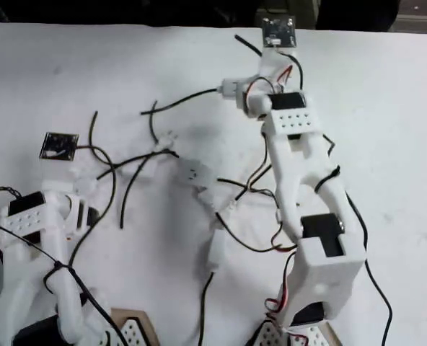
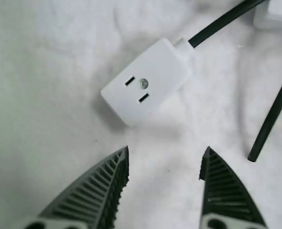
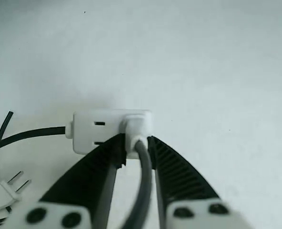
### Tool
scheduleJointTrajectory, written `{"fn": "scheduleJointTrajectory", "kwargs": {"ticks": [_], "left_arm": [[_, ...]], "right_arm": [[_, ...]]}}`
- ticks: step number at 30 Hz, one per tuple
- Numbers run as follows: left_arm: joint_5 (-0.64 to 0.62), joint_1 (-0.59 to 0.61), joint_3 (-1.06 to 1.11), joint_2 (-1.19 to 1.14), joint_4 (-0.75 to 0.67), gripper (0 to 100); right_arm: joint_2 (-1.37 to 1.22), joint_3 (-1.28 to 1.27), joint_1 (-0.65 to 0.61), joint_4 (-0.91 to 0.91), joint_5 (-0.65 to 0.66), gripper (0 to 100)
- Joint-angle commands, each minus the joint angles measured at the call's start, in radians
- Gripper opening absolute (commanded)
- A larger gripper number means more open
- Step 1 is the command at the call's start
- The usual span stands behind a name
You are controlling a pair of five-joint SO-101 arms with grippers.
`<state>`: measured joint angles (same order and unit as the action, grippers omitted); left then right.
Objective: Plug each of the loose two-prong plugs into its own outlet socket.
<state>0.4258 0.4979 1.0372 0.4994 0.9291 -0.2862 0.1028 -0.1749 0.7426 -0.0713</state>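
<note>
White tabletop is carrying a tangle of black cords and several small white fittings between the two arms. The right arm is stretching from the near edge toward the far side, right of centre. The right gripper is clenching a held plug by its body, and the plug's grey cord is running back between the ribbed black fingers. The held plug is sitting flush against the face of a double socket, right beside a free pair of slots. The double socket is lying on the table at the far middle, with its own black cord leading off to the left. A loose plug with two bare prongs is lying apart from the double socket, close to that black cord.

At the near left, the left arm is standing over the table. The left gripper is hanging released, its two fingers spread wide above the bare surface. A single socket is lying just beyond the fingertips, apart from them, with its slots facing up and a black cord leaving the end turned away from the gripper.

Between the arms, a middle socket is lying at the table's centre, and a white block on a cord is resting nearer.
</note>
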Motion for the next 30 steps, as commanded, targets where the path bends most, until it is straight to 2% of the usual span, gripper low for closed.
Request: {"fn": "scheduleJointTrajectory", "kwargs": {"ticks": [1, 3, 8, 13, 19, 24, 30], "left_arm": [[-0.006, 0.002, -0.005, 0.028, -0.017, 24], [-0.006, 0.002, -0.005, 0.028, -0.017, 24], [-0.006, 0.002, -0.003, 0.028, -0.017, 24], [-0.006, 0.002, -0.003, 0.028, -0.017, 24], [-0.006, 0.002, -0.003, 0.028, -0.017, 24], [-0.006, 0.002, -0.003, 0.028, -0.017, 24], [-0.006, -0.021, 0.009, 0.031, -0.017, 24]], "right_arm": [[0.016, 0.061, 0.016, 0.03, -0.008, 12.5], [0.016, 0.063, 0.012, 0.058, -0.008, 15.9], [0.058, 0.057, 0.008, 0.128, -0.008, 15.8], [0.189, 0.054, -0.019, 0.309, -0.005, 14.8], [0.245, 0.023, -0.14, 0.526, 0.176, 12.2], [0.239, -0.101, -0.24, 0.539, 0.27, 12.3], [0.237, -0.187, -0.321, 0.539, 0.284, 12.5]]}}
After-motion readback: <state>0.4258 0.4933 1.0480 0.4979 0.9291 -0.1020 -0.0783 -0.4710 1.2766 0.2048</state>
